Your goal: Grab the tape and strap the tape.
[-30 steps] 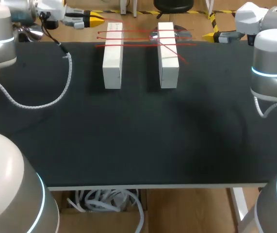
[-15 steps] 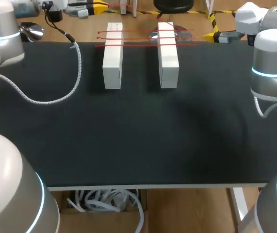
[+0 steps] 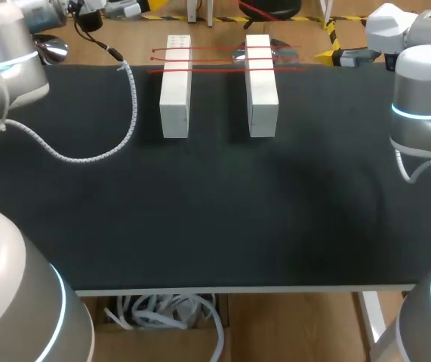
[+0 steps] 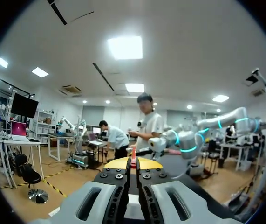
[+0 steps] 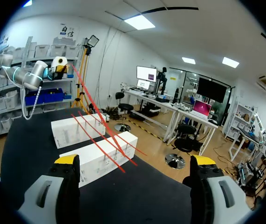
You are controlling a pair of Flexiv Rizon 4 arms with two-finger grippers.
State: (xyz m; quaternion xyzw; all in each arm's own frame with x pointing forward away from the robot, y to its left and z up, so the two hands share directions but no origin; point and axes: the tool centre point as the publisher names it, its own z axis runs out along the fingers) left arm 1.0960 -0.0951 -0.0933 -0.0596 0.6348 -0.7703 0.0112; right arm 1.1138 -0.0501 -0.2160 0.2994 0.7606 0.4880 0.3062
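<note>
Two white blocks (image 3: 175, 87) (image 3: 261, 87) stand side by side at the table's far edge. Three thin red straps (image 3: 223, 59) lie across both. My left gripper (image 3: 152, 6) is raised beyond the far left corner, shut on another red strap (image 4: 133, 163) pinched between its yellow tips. In the right wrist view that held strap (image 5: 88, 98) slants from the left gripper (image 5: 60, 65) down over the blocks (image 5: 100, 161). My right gripper (image 3: 330, 54) hovers at the far right edge, open wide (image 5: 135, 163), with nothing between its fingers.
The black tabletop (image 3: 215, 204) stretches wide in front of the blocks. The left arm's white coiled cable (image 3: 87, 154) drapes over the far left part of the table. A shiny round object (image 3: 241, 54) lies behind the blocks.
My left gripper has pulled back and upward with the red strap. The strap's slanting end has lifted off the right block. The right arm has stayed still.
</note>
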